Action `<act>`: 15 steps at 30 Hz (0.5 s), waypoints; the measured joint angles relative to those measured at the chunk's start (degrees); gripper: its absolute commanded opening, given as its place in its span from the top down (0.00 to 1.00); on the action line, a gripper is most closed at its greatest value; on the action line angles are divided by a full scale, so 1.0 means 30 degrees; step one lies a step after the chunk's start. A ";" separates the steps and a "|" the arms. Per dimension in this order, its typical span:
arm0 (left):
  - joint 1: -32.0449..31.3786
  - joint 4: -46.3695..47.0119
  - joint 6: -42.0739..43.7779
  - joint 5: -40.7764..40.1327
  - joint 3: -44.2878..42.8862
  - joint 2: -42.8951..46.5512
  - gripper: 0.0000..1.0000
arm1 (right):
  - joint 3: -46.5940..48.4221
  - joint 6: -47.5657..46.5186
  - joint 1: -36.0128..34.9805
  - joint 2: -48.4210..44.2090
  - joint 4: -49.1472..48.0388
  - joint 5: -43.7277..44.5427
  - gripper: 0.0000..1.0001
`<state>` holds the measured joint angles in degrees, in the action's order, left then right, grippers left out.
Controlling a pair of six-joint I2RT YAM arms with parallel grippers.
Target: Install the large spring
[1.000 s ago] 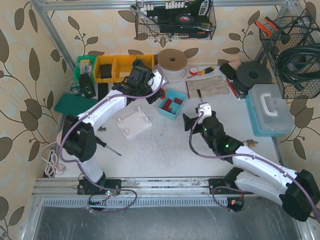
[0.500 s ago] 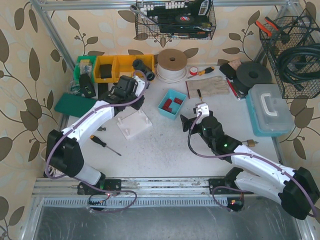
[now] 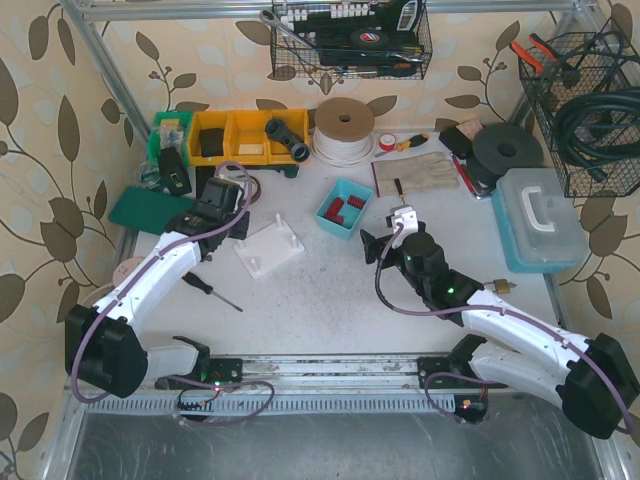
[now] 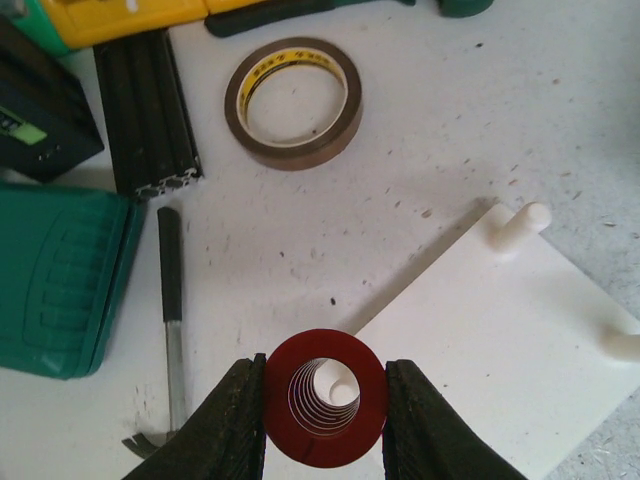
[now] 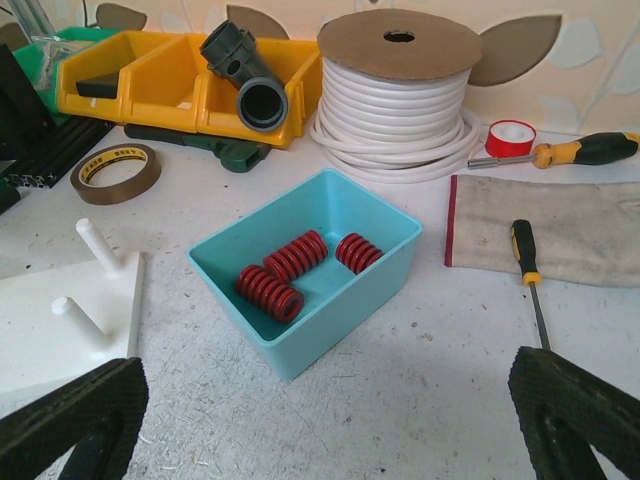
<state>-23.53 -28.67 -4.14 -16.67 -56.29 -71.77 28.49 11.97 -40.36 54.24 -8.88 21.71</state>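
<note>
My left gripper (image 4: 325, 400) is shut on a large red spring (image 4: 325, 440), seen end-on between the black fingers (image 4: 238, 425). It hangs above the far left corner of the white peg plate (image 4: 500, 340), and a white peg shows through the coil. In the top view the left gripper (image 3: 218, 208) is just left of the plate (image 3: 268, 246). My right gripper (image 5: 330, 430) is open and empty, facing the teal bin (image 5: 360, 275), which holds three red springs (image 5: 268, 292). In the top view the right gripper (image 3: 372, 246) is right of the plate, near the bin (image 3: 343, 208).
A brown tape roll (image 4: 293, 102), black extrusion (image 4: 145, 110), green case (image 4: 60, 275) and a small hammer (image 4: 172, 330) lie left of the plate. Yellow bins (image 3: 235, 135), a white cable spool (image 3: 345, 128), a cloth (image 3: 415, 172) and a blue toolbox (image 3: 540, 218) line the back and right.
My left arm has swung from beside the teal bin to the left and nearer, carrying the red spring, and now holds it over the plate's corner. The right arm has barely moved.
</note>
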 measured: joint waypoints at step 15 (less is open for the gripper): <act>0.0364 -0.0044 -0.2033 0.0102 0.0634 -0.0117 1.00 | 0.0000 0.0000 0.0000 0.0095 -0.0015 -0.0051 0.03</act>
<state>-22.44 -28.80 -10.24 -16.36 -54.39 -72.12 28.49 11.97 -40.36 54.52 -8.93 21.56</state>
